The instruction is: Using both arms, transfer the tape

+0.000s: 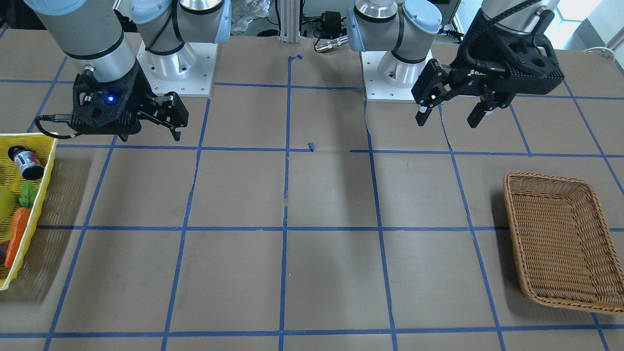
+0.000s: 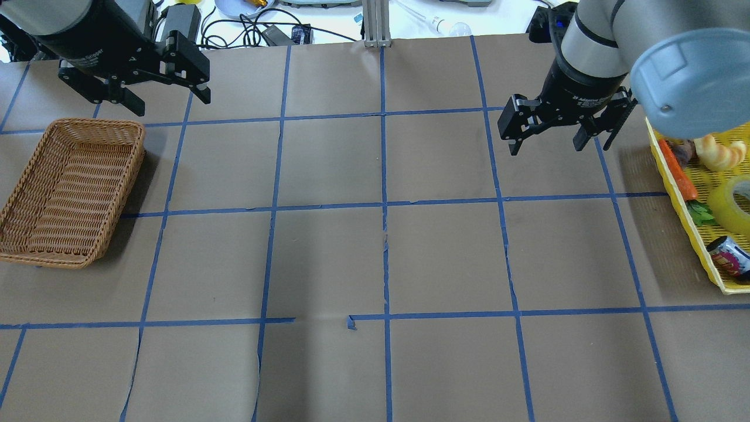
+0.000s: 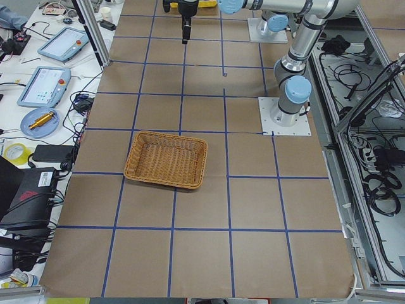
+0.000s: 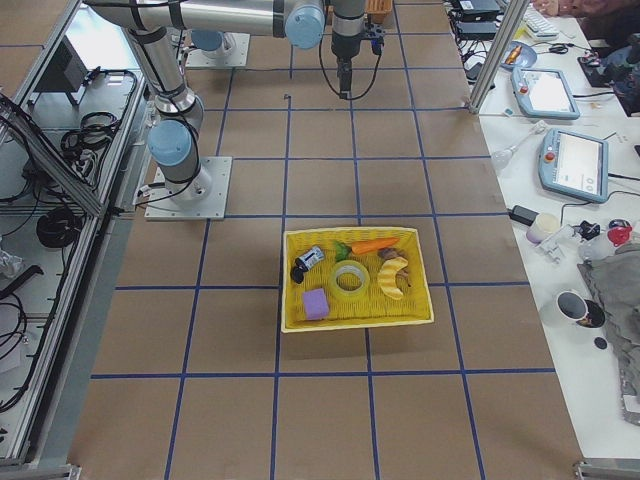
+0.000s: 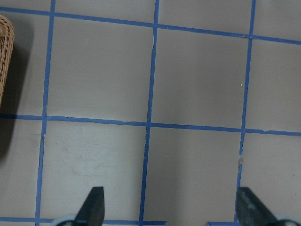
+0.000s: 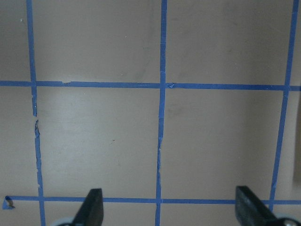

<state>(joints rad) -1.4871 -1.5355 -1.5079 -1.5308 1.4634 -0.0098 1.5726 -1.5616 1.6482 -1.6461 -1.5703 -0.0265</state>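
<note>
The yellow tape roll lies in the yellow basket at the table's right end, and it also shows in the exterior right view. My right gripper hangs open and empty above the table, to the left of that basket. The front-facing view shows the right gripper at its left side, and the right wrist view shows only paper under it. My left gripper is open and empty, just beyond the wicker basket. It also shows in the front-facing view and the left wrist view.
The yellow basket also holds a carrot, a can, a croissant-like piece and a purple block. The wicker basket holds nothing. Blue tape lines grid the brown paper. Cables and pendants lie beyond the far edge.
</note>
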